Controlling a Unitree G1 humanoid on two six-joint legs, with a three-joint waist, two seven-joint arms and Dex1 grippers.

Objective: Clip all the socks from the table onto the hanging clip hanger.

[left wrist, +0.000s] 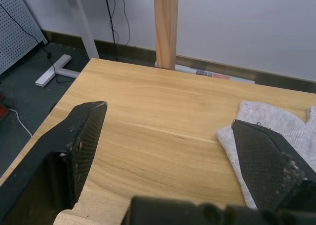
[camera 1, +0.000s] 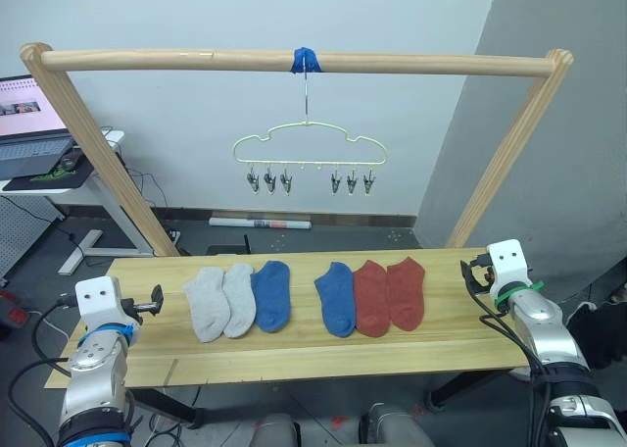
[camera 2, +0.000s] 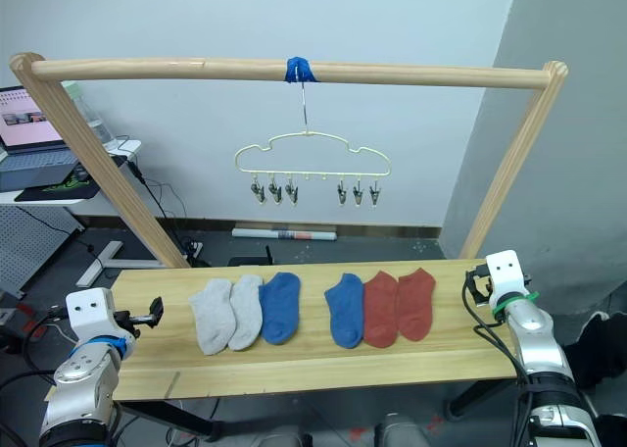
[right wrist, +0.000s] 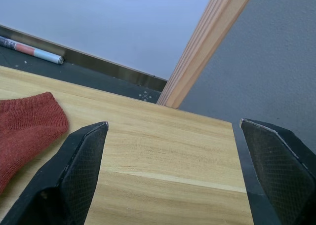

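The left hand (camera 1: 155,298) hangs over the left end of the surface (camera 1: 294,354), its fingers spread and empty, just beside the outer grey sock (camera 1: 207,303). Next along the row lie the second grey sock (camera 1: 238,297), a blue sock (camera 1: 271,293), another blue sock (camera 1: 336,296) and two rust red socks (camera 1: 371,295) (camera 1: 406,291). All six lie flat, close together in two groups of three, so a pinch may lift two at once. The right hand (camera 1: 473,273), also spread and empty, sits at the right end, near the last red sock. The clip hanger (camera 1: 310,150) hangs free from the pole (camera 1: 294,62) behind the far edge; pushing a sock at its clips (camera 1: 269,180) could set it swinging.
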